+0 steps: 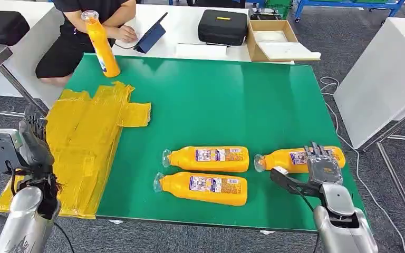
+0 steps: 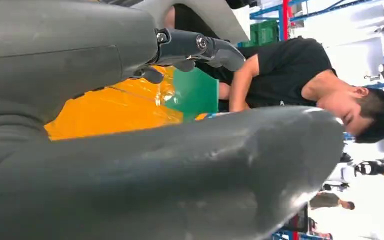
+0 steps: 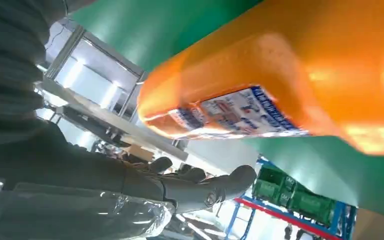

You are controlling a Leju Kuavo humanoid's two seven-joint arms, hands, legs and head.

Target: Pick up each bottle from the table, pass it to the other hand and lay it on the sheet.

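Right hand [image 1: 322, 167] sitting over the rightmost bottle [image 1: 287, 159], fingers spread, nothing gripped yet. Lying flat on the green table [image 1: 232, 100], long axis running left-right, cap toward the middle. Way closer to the right arm. Left hand [image 1: 31, 142] empty, fingers apart, parked over the yellow sheet [image 1: 84, 132].

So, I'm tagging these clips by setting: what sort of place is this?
Probably a robotics lab or test workshop: a green-topped table staged with orange bottles, black equipment cases, and blue metal racking behind.
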